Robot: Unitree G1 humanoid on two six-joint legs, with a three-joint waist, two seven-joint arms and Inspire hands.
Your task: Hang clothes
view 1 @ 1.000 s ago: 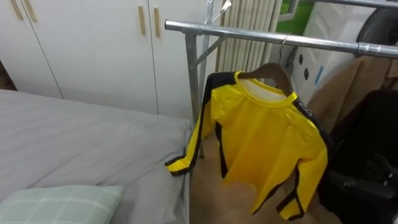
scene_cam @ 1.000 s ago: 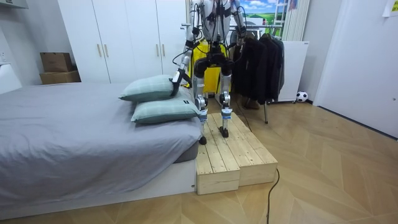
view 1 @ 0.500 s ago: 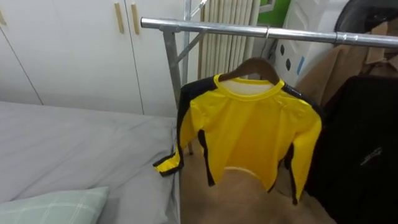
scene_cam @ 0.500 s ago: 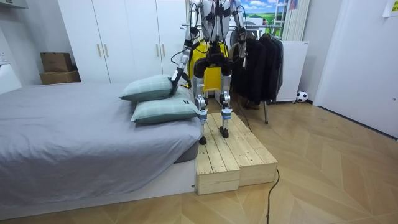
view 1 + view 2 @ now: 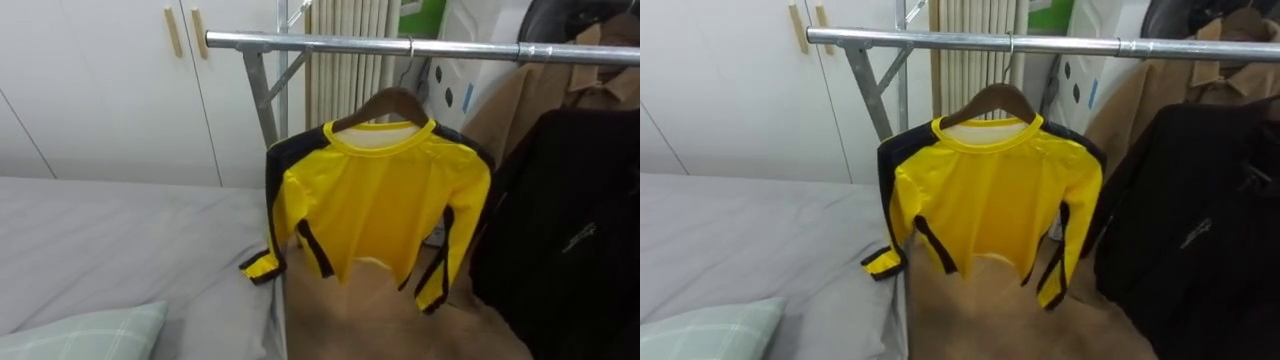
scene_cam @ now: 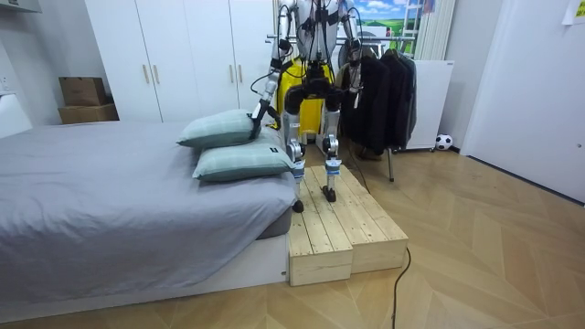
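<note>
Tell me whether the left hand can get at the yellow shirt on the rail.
Probably yes: the yellow shirt hangs straight ahead with nothing in front; the left hand is low beside the pillows.

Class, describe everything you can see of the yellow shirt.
The yellow shirt is long-sleeved, with black shoulders, black side stripes and black-banded cuffs, in smooth, slightly shiny fabric. It hangs facing the camera on a wooden hanger hooked over the metal rail, sleeves drooping, one cuff at the edge of the bed. A dark jacket hangs close beside it.
</note>
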